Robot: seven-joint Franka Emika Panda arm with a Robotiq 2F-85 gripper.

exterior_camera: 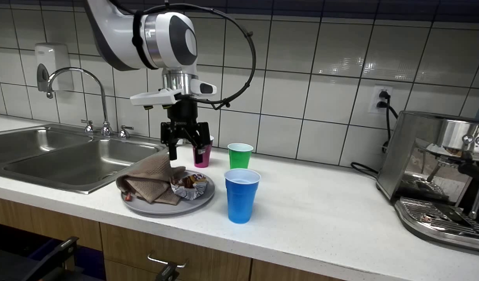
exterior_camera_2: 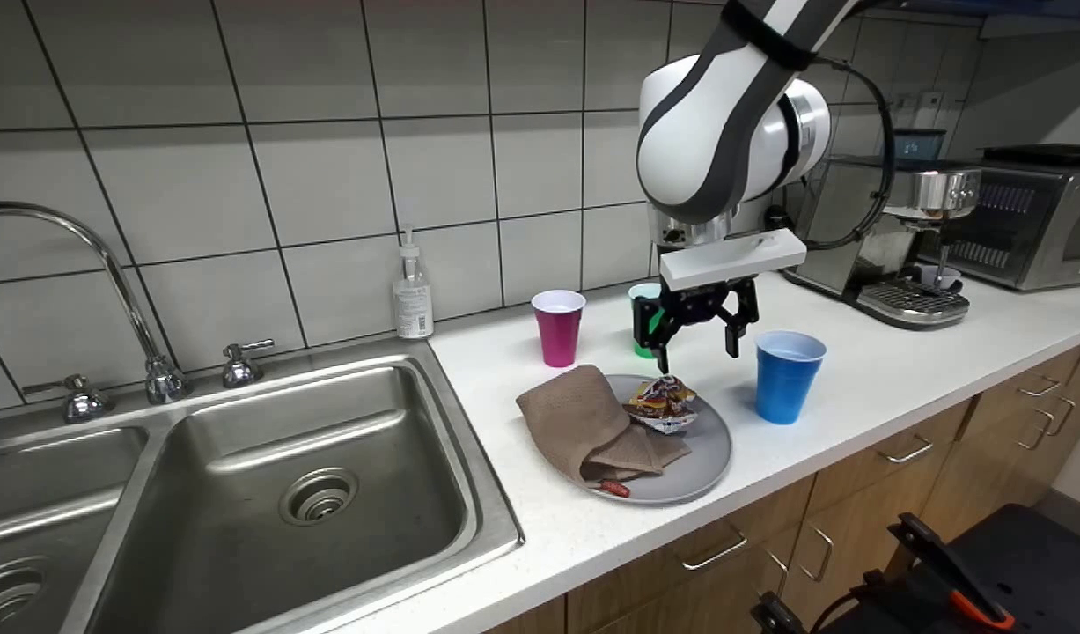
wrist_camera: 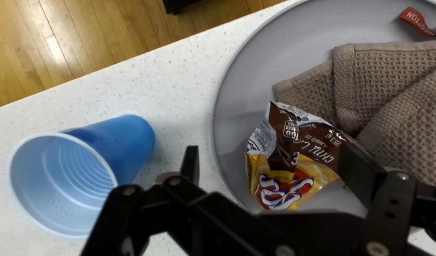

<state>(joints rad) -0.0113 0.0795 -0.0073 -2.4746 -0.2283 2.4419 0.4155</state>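
My gripper hangs open above a grey plate, and nothing is between its fingers. A crumpled brown and yellow snack bag lies on that plate, nearest to the jaws. From the wrist, one finger shows over the counter beside the rim, while the opposite one overlaps the bag's edge; contact does not show. Beside the bag rests a folded brown cloth with a small red tag. A blue cup stands upright on the counter near the plate, apart from the gripper.
Behind the plate, by the tiled wall, are a pink cup and a green cup. A steel sink borders the plate's side of the counter. The coffee machine occupies the far end. A soap bottle stands behind the sink.
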